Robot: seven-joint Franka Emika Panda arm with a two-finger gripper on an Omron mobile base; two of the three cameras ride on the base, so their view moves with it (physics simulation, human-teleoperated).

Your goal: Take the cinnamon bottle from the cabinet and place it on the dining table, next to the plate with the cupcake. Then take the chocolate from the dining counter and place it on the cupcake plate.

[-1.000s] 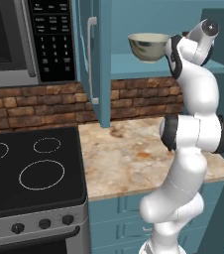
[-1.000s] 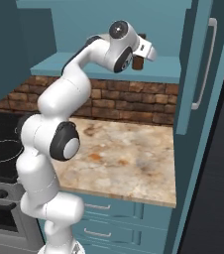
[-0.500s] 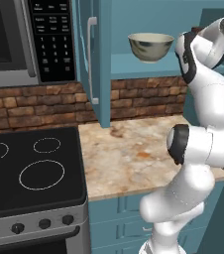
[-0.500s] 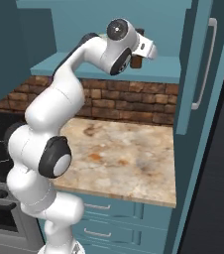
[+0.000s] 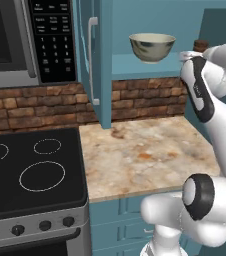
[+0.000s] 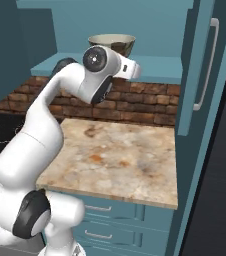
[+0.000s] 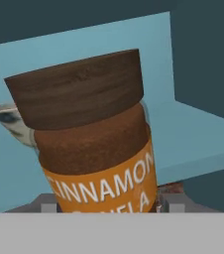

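The cinnamon bottle (image 7: 96, 149), brown with a dark brown cap and an orange label, stands large and tilted in the hand view. My gripper (image 7: 108, 204) is shut on it, a fingertip (image 7: 47, 203) pressed against each side of the label. From the left base view just the bottle's cap (image 5: 201, 46) peeks over my white wrist, at the right end of the cabinet shelf (image 5: 135, 65). In the right base view my wrist is drawn back in front of the same shelf (image 6: 155, 67).
A patterned bowl (image 5: 152, 47) (image 6: 111, 44) (image 7: 10, 121) stands on the shelf just left of the bottle. Open cabinet doors (image 5: 97, 60) (image 6: 205, 65) hang on both sides. Below lie the stone counter (image 5: 140, 150) and a stove; a microwave (image 5: 15, 40) is up at the left.
The fingers have closed in on the cinnamon bottle. My upper arm and elbow have swung over while the hand drew back from the shelf.
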